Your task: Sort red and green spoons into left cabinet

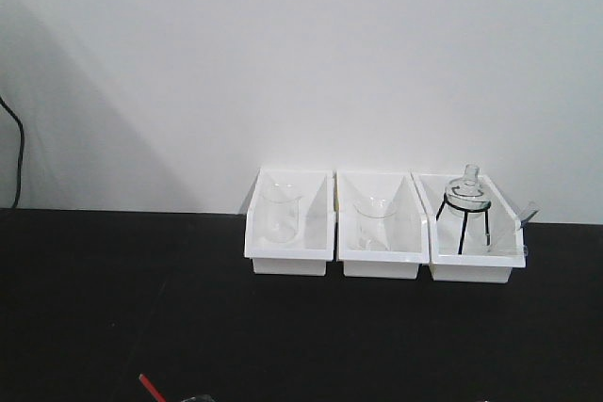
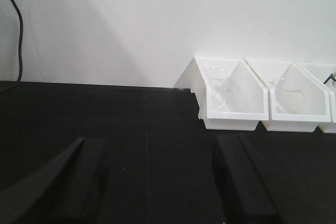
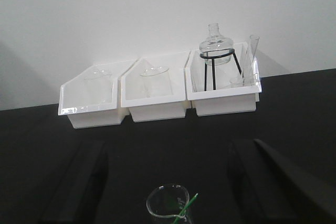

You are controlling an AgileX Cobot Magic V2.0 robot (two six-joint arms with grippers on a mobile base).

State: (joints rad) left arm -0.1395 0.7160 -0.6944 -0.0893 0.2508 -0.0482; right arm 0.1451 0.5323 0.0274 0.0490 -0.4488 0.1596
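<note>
Hovering high and level over the black tabletop [image 2: 147, 129], the left gripper [image 2: 157, 139] has its two dark fingers [image 2: 79, 174] spread wide with only bare table between them. Ahead and to its right, white bins [image 2: 231, 123] stand against a plain white wall [image 2: 131, 19], and the far one is cut off by the frame edge. A black cable [image 2: 19, 30] hangs down the wall ahead and to its left.

The right gripper [image 3: 170, 142] is lower and also spread wide, and its fingers [image 3: 79, 182] are blurred. Between them, nearer the wrist, stands a glass beaker [image 3: 157, 198] cut off at the bottom edge, with the green spoon [image 3: 190, 203] leaning in it. Only the spoon's thin handle is clear. Well ahead sits the row of three bins, the right one holding a round flask [image 3: 215, 45] on a black tripod [image 3: 210, 72].

The front camera sees the same table, wall and bins from farther back. At the bottom edge a thin red stick [image 1: 150, 387] pokes in, probably the red spoon's handle; its bowl is out of frame.
</note>
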